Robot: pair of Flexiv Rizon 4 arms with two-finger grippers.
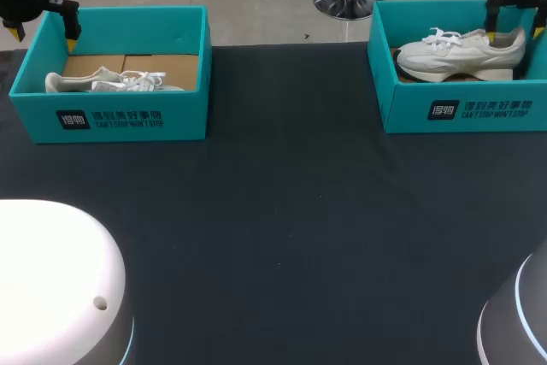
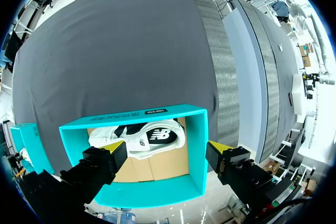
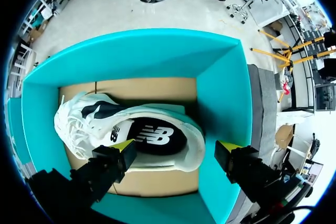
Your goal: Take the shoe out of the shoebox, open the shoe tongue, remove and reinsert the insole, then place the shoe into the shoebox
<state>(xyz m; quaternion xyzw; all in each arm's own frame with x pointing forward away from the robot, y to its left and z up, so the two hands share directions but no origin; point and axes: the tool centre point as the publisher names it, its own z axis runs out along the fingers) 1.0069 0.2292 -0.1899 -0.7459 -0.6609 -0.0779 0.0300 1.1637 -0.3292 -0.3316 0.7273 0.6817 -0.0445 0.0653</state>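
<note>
Two teal shoeboxes stand at the table's far corners. The left shoebox [image 1: 111, 119] [image 2: 131, 116] holds a white shoe [image 1: 107, 83] [image 2: 137, 138] standing upright on the cardboard floor. My left gripper [image 1: 43, 38] [image 2: 167, 148] hangs open above that box's far left end, touching nothing. The right shoebox [image 1: 461, 110] [image 3: 220, 93] holds a white shoe [image 1: 461, 53] [image 3: 84, 121] standing upright, its dark insole showing. Over this shoe's heel end my right gripper [image 1: 515, 30] [image 3: 175, 145] stands open, holding nothing.
A dark cloth [image 1: 291, 211] covers the table between and in front of the boxes. The white rounded bases of my arms [image 1: 51, 279] [image 1: 517, 314] fill the near corners.
</note>
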